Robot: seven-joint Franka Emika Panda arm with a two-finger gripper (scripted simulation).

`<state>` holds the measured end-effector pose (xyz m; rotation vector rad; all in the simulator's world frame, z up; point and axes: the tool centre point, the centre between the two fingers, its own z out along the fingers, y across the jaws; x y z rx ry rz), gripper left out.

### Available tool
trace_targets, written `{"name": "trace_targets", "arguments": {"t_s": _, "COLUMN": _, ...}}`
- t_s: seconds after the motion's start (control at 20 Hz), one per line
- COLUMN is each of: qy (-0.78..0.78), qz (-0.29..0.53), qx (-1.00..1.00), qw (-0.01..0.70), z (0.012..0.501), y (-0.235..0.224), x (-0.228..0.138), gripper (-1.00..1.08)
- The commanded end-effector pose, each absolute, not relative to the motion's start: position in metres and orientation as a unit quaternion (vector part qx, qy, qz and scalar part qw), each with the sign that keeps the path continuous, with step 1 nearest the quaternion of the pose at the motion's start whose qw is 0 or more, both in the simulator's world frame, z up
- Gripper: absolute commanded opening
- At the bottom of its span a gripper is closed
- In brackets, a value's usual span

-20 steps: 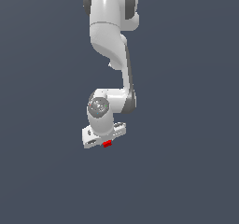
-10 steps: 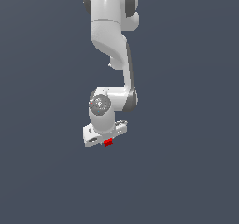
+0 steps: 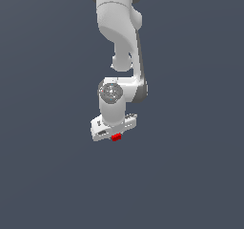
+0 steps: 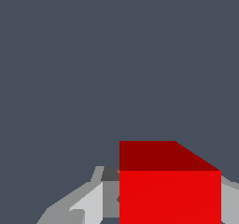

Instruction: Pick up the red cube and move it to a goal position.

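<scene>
**Inspector A:** Although the red cube (image 3: 116, 137) is seen just below the middle of the exterior view, tucked under the white gripper (image 3: 115, 135), no goal marker is shown anywhere in either picture. Where the cube is to be taken cannot be confirmed.

**Inspector B:** Noted. In the wrist view the cube (image 4: 170, 190) fills the lower right of the frame, with a grey fingertip (image 4: 91, 204) seen touching its side. The gripper is judged to be closed on the cube, with the jaws pressed against its two sides.

**Inspector A:** How much of the finger pads is on the cube?

**Inspector B:** That cannot be told. Only the lower part of the cube is visible in the exterior view, and the far finger is barely seen at the wrist view's edge.

**Inspector A:** Then a slip is to be recorded as the main risk. If the cube is held only near the fingertips, it could be shaken loose by a sharp move of the arm (image 3: 122, 37).

**Inspector B:** Agreed. A rotation in the grip is also possible and would leave the cube off its goal.
</scene>
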<state>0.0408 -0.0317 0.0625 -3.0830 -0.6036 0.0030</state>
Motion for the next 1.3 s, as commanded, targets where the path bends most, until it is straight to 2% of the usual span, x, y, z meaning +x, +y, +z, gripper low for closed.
{"name": "trace_targets", "arguments": {"t_s": 0.0, "qy": -0.193, "qz": 0.0, "qx": -0.981, "qw": 0.0, "z": 0.078, "y": -0.019, "x": 0.031, "gripper": -1.0}}
{"name": "trace_targets", "arguments": {"t_s": 0.7, "qy": -0.193, "qz": 0.0, "qx": -0.981, "qw": -0.001, "z": 0.17, "y": 0.052, "x": -0.026, "gripper": -1.0}}
{"name": "trace_targets", "arguments": {"t_s": 1.25, "qy": -0.193, "qz": 0.0, "qx": -0.981, "qw": 0.0, "z": 0.197, "y": 0.074, "x": -0.04, "gripper": -1.0}}
